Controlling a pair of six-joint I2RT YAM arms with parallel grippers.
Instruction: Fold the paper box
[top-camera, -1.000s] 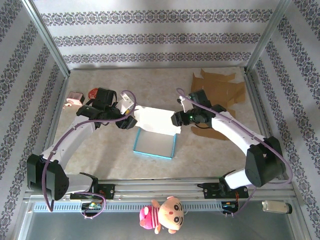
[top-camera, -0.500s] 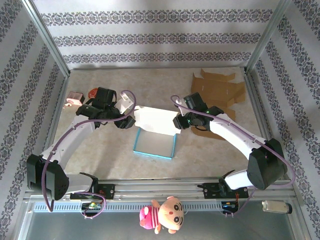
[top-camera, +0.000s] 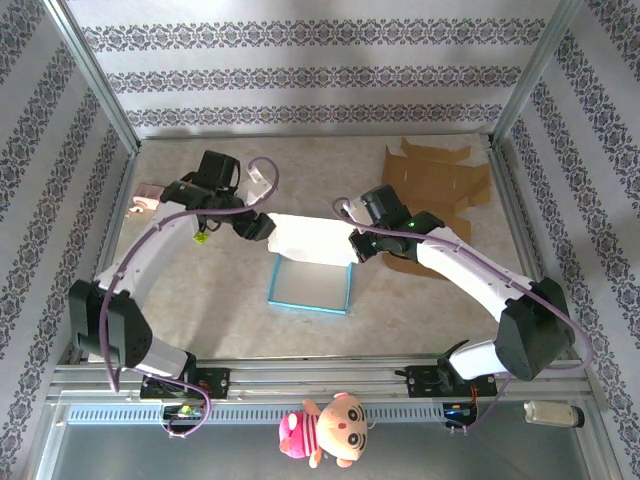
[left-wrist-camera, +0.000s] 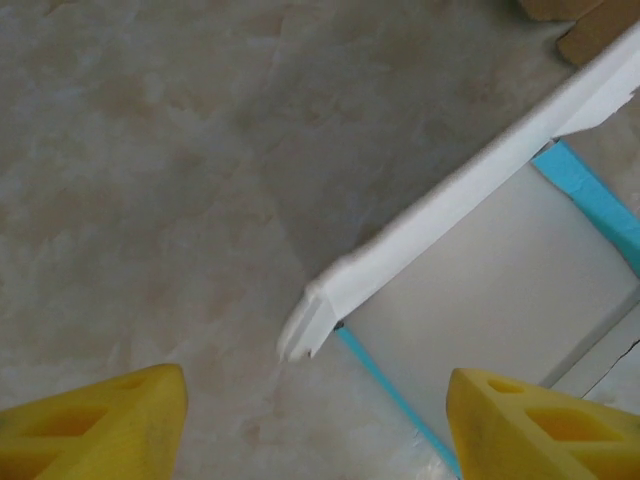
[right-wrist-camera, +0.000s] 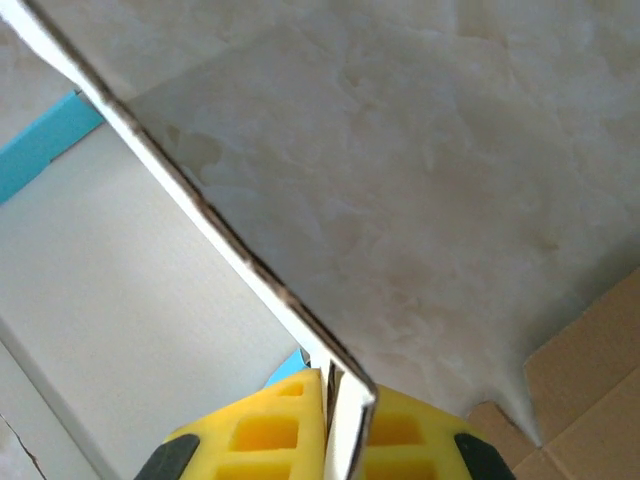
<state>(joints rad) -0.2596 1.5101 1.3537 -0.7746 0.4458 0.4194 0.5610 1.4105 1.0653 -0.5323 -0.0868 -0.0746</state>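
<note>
The paper box (top-camera: 308, 286) lies mid-table, blue outside and white inside, its tall white back flap (top-camera: 312, 240) standing up. My right gripper (top-camera: 357, 246) is shut on the flap's right end; in the right wrist view the yellow fingers (right-wrist-camera: 250, 432) pinch the flap's thin edge (right-wrist-camera: 200, 200), the gripper (right-wrist-camera: 328, 420) closed on it. My left gripper (top-camera: 262, 228) is at the flap's left end, open. In the left wrist view the flap's end (left-wrist-camera: 310, 320) and the box's blue edge (left-wrist-camera: 380, 370) lie ahead of the gripper (left-wrist-camera: 318, 420), untouched.
Flat brown cardboard (top-camera: 437, 190) lies at the back right, just behind the right arm, its corner (right-wrist-camera: 590, 400) near the right gripper. A small pink object (top-camera: 148, 197) sits by the left wall. A plush doll (top-camera: 325, 428) hangs in front of the rail.
The right gripper has closed on the flap's right end. The left arm has swung back and up, its gripper staying open at the flap's left end.
</note>
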